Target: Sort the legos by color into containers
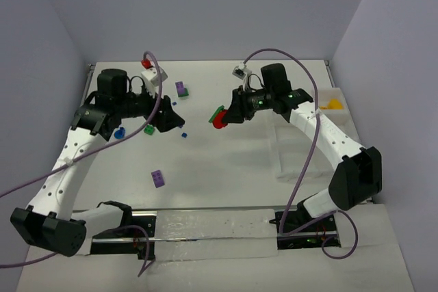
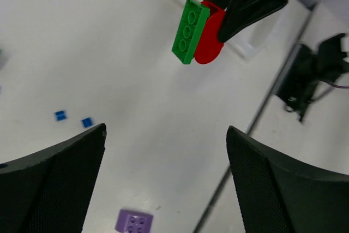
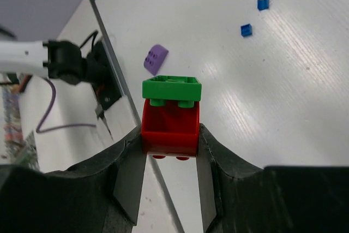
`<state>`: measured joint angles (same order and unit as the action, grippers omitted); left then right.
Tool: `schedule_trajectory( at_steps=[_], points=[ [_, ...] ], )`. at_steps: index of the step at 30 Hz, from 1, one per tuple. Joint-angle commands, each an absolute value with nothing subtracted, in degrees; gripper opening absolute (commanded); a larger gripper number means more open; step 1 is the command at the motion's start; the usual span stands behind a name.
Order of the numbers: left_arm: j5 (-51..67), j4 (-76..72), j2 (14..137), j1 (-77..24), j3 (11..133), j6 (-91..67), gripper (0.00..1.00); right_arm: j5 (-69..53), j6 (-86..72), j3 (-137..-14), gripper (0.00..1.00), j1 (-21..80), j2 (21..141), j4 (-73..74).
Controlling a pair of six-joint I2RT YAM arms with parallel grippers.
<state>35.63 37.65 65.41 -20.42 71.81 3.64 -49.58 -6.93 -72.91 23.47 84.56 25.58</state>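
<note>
your right gripper [image 3: 170,135] pins the red brick [image 3: 170,126], seemingly so the wide left gripper [image 2: 166,129] at 9 o'clock strips the green brick [image 3: 171,88].

Illumination is bright, even and diffuse, from overhead. Shadows on the glossy white table top [image 1: 226,162] are faint and soft-edged. Streaked glare crosses this surface in the right wrist view. The black plastic fingers [image 3: 125,178] of the right gripper [image 3: 170,133] render dark, with little detail.
</note>
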Motion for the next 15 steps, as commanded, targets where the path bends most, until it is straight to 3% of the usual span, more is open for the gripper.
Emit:
schedule_trajectory(
  at_steps=[1,4,15],
  points=[
    [65.3,45.8,72.6,-15.9,75.7,4.9,0.92,-54.8,8.2,-73.2,0.00,24.4,79.2,30.0],
    [71.1,42.5,75.6,-16.1,75.5,2.8,0.89,-57.4,14.1,-76.0,0.00,25.4,79.5,34.5],
    [72.9,23.2,69.7,-21.3,63.9,-1.2,0.89,-62.6,22.4,-82.5,0.00,33.4,81.2,45.1]
  ],
)
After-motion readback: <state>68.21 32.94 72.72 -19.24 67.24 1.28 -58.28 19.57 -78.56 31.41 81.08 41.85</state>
